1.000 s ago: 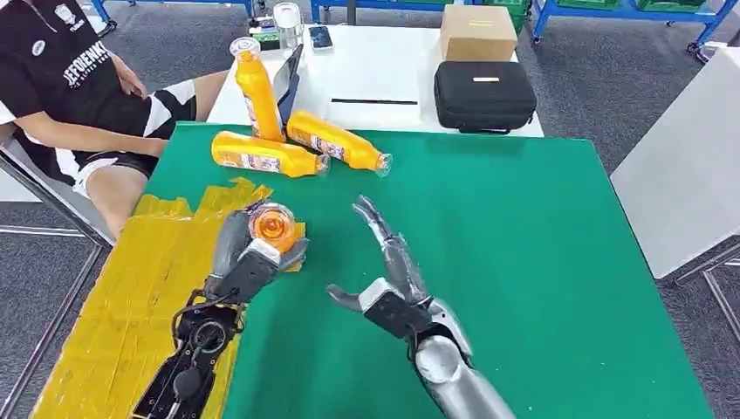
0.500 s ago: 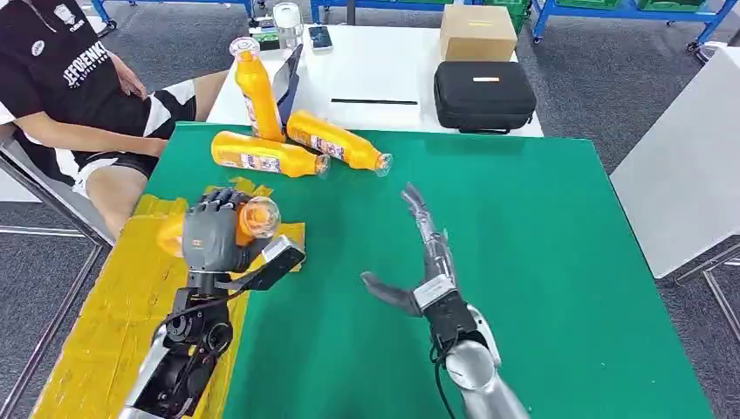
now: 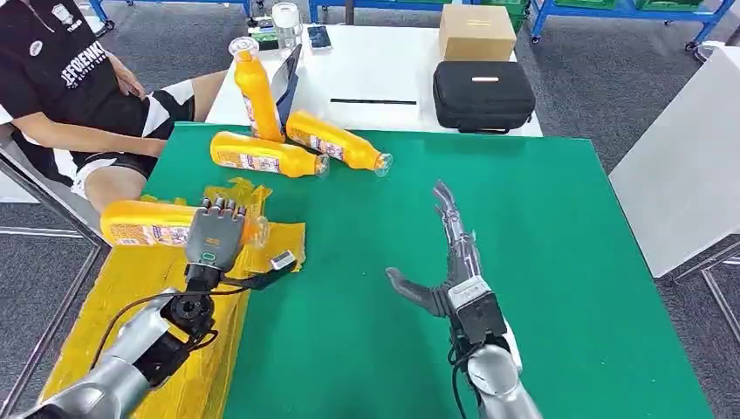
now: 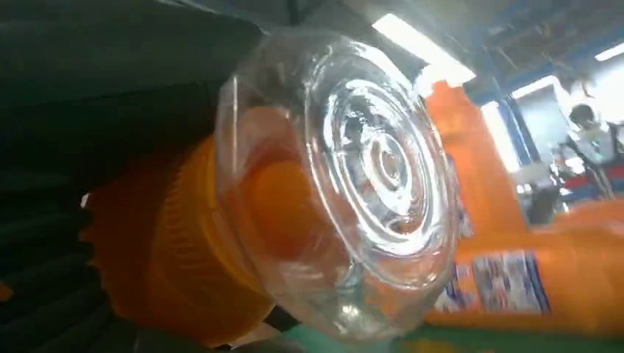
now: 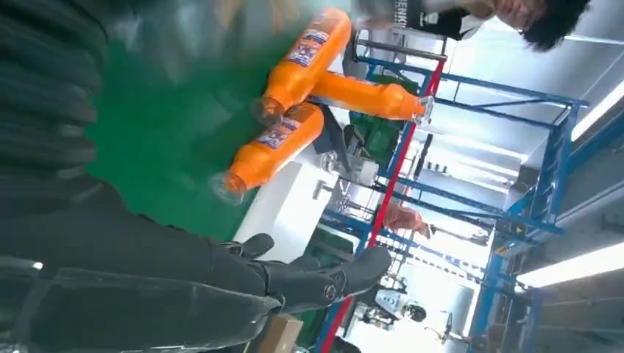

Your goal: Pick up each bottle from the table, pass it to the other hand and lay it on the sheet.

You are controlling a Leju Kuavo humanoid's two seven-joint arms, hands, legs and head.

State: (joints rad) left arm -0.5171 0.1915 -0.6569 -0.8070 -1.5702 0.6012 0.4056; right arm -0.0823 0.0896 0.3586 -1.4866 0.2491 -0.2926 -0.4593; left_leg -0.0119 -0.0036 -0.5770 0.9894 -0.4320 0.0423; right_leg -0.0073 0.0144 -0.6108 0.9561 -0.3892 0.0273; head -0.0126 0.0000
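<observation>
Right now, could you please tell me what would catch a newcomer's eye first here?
Probably the left hand holding an orange bottle sideways over the yellow sheet at the green table's left edge. Next, three more orange bottles clustered at the far edge, while the right hand hovers open mid-table.

Black case (image 3: 483, 94) and cardboard box (image 3: 476, 31) sit on the white table (image 3: 366, 78), well beyond the right hand (image 3: 449, 262). Seated person (image 3: 78, 87) beyond the left hand (image 3: 214, 236).
</observation>
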